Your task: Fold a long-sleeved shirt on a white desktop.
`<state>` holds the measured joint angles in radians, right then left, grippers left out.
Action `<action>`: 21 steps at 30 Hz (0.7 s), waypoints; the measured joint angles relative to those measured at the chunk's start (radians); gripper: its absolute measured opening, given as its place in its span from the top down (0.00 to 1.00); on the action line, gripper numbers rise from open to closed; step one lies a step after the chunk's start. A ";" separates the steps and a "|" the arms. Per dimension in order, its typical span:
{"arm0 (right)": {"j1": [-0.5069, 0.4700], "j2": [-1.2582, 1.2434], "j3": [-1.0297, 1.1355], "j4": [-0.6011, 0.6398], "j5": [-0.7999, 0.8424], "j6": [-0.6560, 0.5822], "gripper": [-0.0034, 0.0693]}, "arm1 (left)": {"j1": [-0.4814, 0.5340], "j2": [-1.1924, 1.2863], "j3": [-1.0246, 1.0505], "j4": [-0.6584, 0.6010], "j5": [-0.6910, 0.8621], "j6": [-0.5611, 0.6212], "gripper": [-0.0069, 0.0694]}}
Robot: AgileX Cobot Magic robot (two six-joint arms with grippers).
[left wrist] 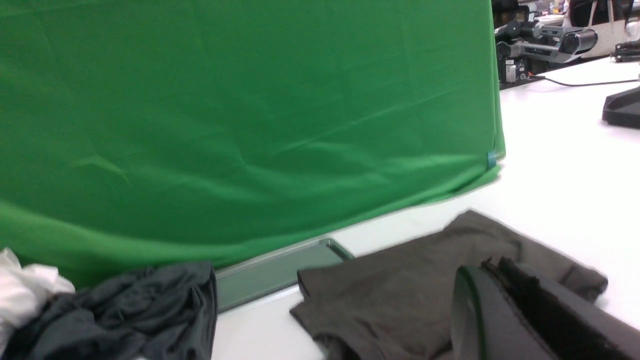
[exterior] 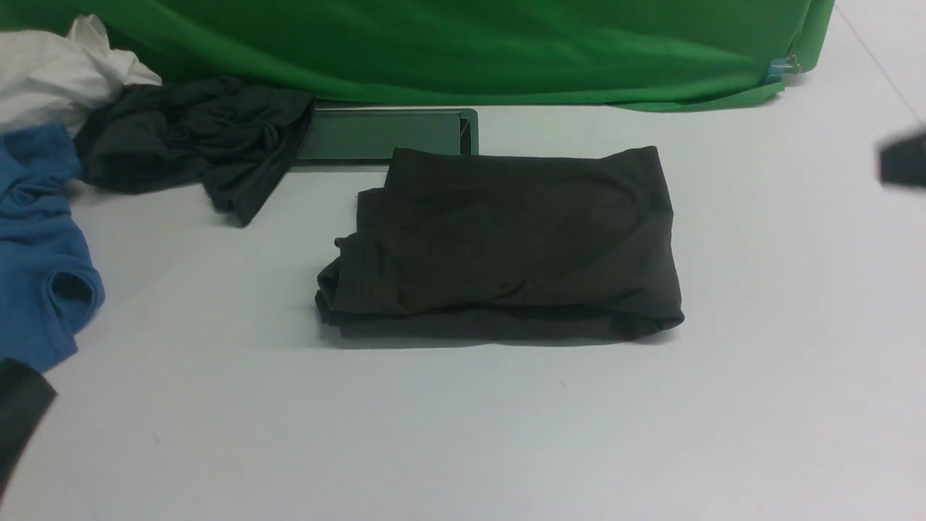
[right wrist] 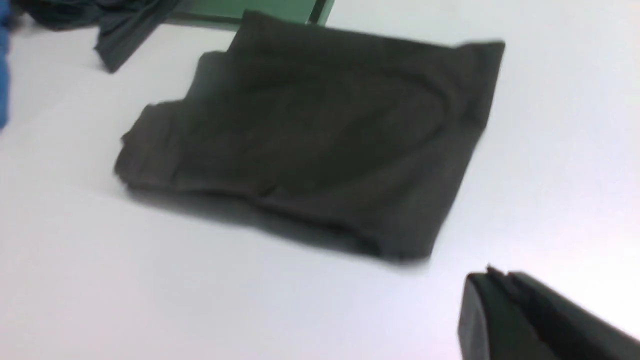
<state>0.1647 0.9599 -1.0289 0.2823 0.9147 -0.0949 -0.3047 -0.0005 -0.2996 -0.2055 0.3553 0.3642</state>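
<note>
The long-sleeved shirt [exterior: 506,242] lay folded into a thick rectangle near the middle of the white desk [exterior: 463,434], its long axis running left to right. Its layered, bunched edges faced left, and its rounded fold lay along the near side and the right end. No neck opening or label showed in any view, so I could not tell which way the collar pointed.

Its far edge overlapped the near right corner of a flat green tray [exterior: 383,134] at the foot of the green cloth backdrop [exterior: 470,51]. Left of the tray sat a crumpled slate-grey garment [exterior: 195,141]. A white garment [exterior: 58,72] lay at the far left, and a bright blue shirt [exterior: 40,253] nearer along the left edge.

The front view showed only a dark sliver of the left pincer [exterior: 18,412] at the near left corner and a blurred dark part of the right pincer [exterior: 904,163] at the right edge. Both were well apart from the shirt. The left wrist view [left wrist: 500,300] showed its jaws pressed together on nothing. It also took in robot equipment [left wrist: 545,42] and a cable beyond the backdrop, unseen elsewhere. The right wrist view [right wrist: 500,300] showed that pincer closed and empty above bare desk, near the shirt's near right corner.
</note>
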 joint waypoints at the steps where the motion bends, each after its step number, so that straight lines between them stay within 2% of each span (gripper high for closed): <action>1: 0.000 -0.111 0.084 0.000 0.021 0.023 0.93 | 0.000 -0.002 0.021 0.000 0.005 0.000 0.89; 10: 0.000 -0.452 0.316 -0.009 -0.007 0.059 0.93 | 0.000 -0.002 0.029 0.000 0.061 0.001 0.89; 21: 0.000 -0.634 0.340 -0.011 -0.009 0.059 0.90 | 0.000 -0.002 0.031 0.001 0.067 0.001 0.89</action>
<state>0.1647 0.3257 -0.6893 0.2709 0.9055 -0.0361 -0.3047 -0.0025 -0.2684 -0.2047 0.4226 0.3651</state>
